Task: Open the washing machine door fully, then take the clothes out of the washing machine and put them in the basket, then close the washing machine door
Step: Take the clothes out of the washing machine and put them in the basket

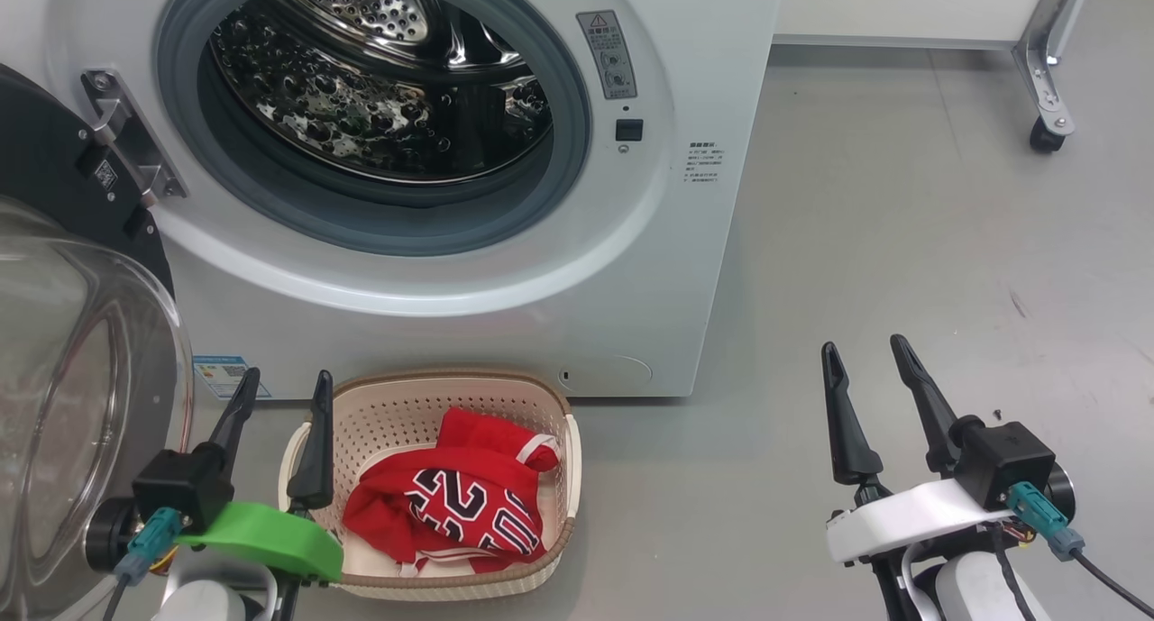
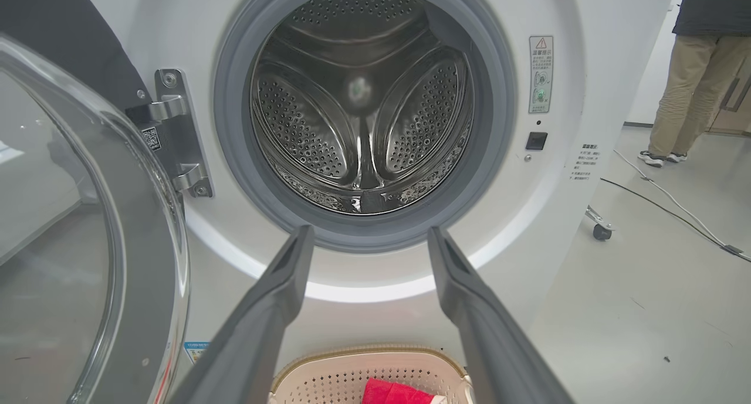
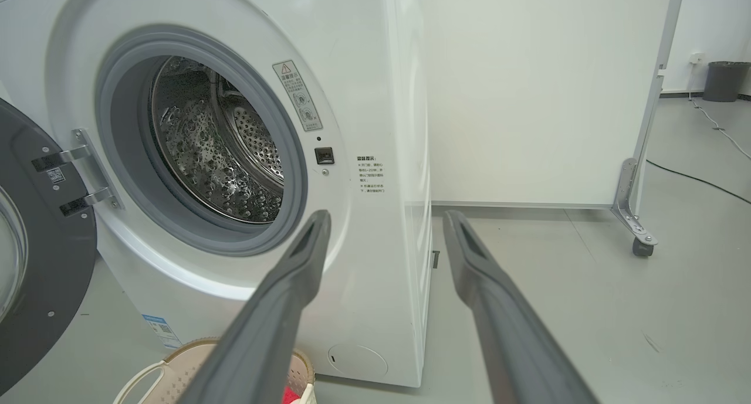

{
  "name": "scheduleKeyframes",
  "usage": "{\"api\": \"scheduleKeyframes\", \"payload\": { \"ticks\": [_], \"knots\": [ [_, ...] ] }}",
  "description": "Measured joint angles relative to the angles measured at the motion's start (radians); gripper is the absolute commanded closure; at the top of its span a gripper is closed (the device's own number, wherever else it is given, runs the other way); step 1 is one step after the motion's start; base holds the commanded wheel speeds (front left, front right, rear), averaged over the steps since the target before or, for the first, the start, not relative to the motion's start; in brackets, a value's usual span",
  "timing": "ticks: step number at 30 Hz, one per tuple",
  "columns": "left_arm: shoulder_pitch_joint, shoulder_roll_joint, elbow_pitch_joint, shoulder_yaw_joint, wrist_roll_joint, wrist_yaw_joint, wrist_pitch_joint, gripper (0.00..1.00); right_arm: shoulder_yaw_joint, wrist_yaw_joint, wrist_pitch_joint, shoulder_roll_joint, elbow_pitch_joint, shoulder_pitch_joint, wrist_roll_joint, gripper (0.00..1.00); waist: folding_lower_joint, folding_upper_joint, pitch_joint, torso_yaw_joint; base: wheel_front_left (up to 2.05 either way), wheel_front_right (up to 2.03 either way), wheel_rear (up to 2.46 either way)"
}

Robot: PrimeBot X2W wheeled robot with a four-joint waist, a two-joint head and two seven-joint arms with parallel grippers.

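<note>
We see the washing machine (image 1: pixel 685 269) standing on the grey floor (image 1: pixel 902 287) with its round opening bare. The steel drum (image 1: pixel 379 89) inside the grey seal (image 1: pixel 406 233) holds no clothing that we can make out. The washing machine door (image 1: pixel 90 378) hangs wide open on its hinge (image 1: pixel 126 134) at the left, its clear glass bowl bulging toward us.

The basket (image 1: pixel 406 414) sits on the floor just in front of the washer's base, below the opening. The clothes (image 1: pixel 460 504) lie bunched inside it, red with white trim, dark numerals facing up.

Our left jaws stand wide apart and hold nothing. Their fingers (image 1: pixel 236 414) point up toward the washer, and in the head view the inner one crosses the basket's left rim. Our right jaws are likewise spread and empty, their fingers (image 1: pixel 843 414) over bare floor well to the right of the basket.

In the left wrist view a person (image 2: pixel 698 70) in tan trousers stands beyond the washer's right side, with a cable (image 2: pixel 663 204) trailing across the floor. A white panel (image 3: pixel 528 99) on casters stands behind the machine.
</note>
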Motion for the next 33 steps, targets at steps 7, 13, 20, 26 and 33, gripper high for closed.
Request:
{"api": "scheduleKeyframes", "payload": {
  "ticks": [7,13,20,26,33],
  "knots": [
    [0.024,-0.01,-0.038,0.006,0.0,0.008,0.0,0.0,-0.005,0.008,0.0,0.0,-0.005,0.006,-0.008,0.0,0.0,0.0,0.005,0.005,0.0,0.0,0.0],
    [0.026,-0.013,-0.063,0.016,0.0,0.017,0.0,0.0,-0.006,0.009,0.0,0.0,-0.009,0.006,-0.009,0.0,0.0,0.0,0.009,0.006,0.0,0.0,0.0],
    [0.035,-0.015,-0.094,0.028,-0.002,0.017,0.0,0.0,-0.012,0.009,0.0,0.001,-0.01,0.006,-0.014,0.0,0.0,0.0,0.011,0.007,0.0,0.0,0.0],
    [0.044,-0.016,-0.105,0.03,-0.002,0.017,0.0,0.0,-0.013,0.012,0.0,0.001,-0.011,0.006,-0.014,0.0,0.0,0.0,0.011,0.006,0.0,0.0,0.0],
    [0.055,-0.016,-0.109,0.029,-0.002,0.017,0.0,0.0,-0.015,0.018,0.0,0.001,-0.013,0.006,-0.014,0.0,0.0,0.0,0.018,0.005,0.0,0.0,0.0]
  ]
}}
